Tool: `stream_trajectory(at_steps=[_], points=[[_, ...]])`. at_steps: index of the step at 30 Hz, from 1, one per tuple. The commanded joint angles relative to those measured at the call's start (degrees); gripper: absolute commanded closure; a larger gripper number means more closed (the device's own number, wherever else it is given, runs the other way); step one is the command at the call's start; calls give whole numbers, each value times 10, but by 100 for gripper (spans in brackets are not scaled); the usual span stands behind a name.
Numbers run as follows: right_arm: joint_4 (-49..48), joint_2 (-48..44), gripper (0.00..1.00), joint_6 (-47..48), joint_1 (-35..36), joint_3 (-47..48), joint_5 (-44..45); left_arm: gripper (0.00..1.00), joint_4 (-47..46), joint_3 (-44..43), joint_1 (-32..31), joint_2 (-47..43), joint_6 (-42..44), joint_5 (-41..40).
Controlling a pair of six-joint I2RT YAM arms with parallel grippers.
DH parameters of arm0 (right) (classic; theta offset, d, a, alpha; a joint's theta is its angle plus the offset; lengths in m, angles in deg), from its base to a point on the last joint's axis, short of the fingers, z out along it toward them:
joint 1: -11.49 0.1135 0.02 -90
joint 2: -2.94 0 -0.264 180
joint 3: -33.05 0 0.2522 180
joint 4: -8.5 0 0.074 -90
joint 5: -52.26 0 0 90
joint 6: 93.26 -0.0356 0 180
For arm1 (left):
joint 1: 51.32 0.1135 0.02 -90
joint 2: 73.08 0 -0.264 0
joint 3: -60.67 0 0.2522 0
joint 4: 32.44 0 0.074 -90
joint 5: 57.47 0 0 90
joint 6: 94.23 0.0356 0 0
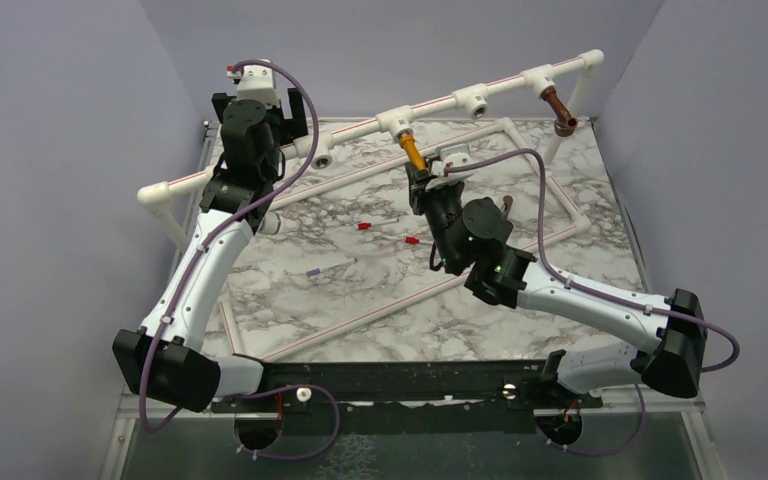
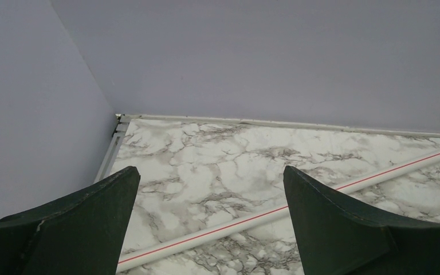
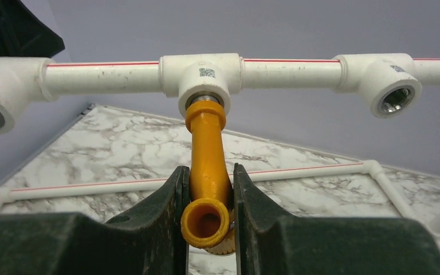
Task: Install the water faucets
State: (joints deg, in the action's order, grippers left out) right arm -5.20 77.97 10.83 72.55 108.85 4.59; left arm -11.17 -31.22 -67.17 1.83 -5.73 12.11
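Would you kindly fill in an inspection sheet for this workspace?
Surface: marble-patterned table, white pipe frame standing on it.
Job's things: orange faucet seated in a tee; brown faucet in the far-right tee.
Clutter: two small red bits on the marble.
Pincers: right pincer shut on the orange faucet; left pincer open, empty.
Cables: purple cables along both arms.
Surroundings: plain lavender walls.

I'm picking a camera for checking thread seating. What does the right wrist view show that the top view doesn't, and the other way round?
Right wrist only: the open spout mouth of the orange faucet and the metal thread where it enters its tee. Top only: the brown faucet at the right end of the pipe, the left arm, two red pieces. Both: the right fingers shut on the orange faucet, below the pipe.
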Motion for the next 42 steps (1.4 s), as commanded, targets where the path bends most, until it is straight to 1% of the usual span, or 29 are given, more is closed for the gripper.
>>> stream_trajectory(at_steps=[1,10,13,15,16,18,20,26,31,34,36,38,42], points=[[16,3,100,-175,9,24,-20,3,89,28,-11,25,-14,30],[49,-16,99,-401,9,37,-14,3,89,28,-11,26,-14,32],[58,-19,100,-490,6,36,-16,3,89,28,-11,25,-15,33],[57,-21,99,-566,2,27,-21,3,89,28,-11,25,-16,33],[50,-22,99,-606,1,18,-21,3,89,28,-11,25,-15,33],[-9,-23,99,-661,1,-20,-22,3,89,28,-11,25,-15,33],[-53,-18,99,-703,0,-40,-21,3,89,29,-11,23,-15,32],[-70,-19,99,-813,-6,-47,-30,3,89,28,-11,23,-17,35],[-27,-25,99,-917,-13,-42,-61,3,89,29,-11,21,-17,35],[16,-31,99,-966,-14,-37,-75,3,89,29,-11,20,-18,36],[28,-34,99,-980,-14,-39,-82,3,89,29,-10,19,-19,35],[32,-40,91,-983,-15,-45,-84,3,88,30,-10,18,-20,35],[60,-56,59,-974,-15,-49,-71,3,86,32,-9,17,-20,33]])
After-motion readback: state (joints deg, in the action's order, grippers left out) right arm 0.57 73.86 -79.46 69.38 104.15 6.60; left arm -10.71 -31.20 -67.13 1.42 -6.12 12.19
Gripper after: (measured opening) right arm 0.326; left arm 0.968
